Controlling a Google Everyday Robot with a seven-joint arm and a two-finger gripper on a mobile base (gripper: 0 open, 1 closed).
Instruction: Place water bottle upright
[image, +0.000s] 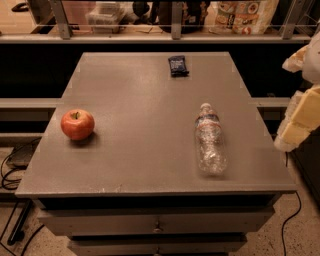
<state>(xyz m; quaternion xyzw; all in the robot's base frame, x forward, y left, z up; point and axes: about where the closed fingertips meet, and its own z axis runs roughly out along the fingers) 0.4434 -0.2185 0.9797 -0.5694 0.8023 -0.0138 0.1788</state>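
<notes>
Gripper beyond worktop right edge; grasp state: open, empty. Inboard of gripper, water bottle lies flat, long axis front-to-back, cap far.

Lying on the grey desk: red apple near left edge, water bottle on its side toward right, dark packet at far edge, end effector just off right edge.

Found bare table between apple and water bottle, both well apart. Saw gripper off the right edge, near the bottle, open space between. Noted dark packet by the far edge, well clear.
</notes>
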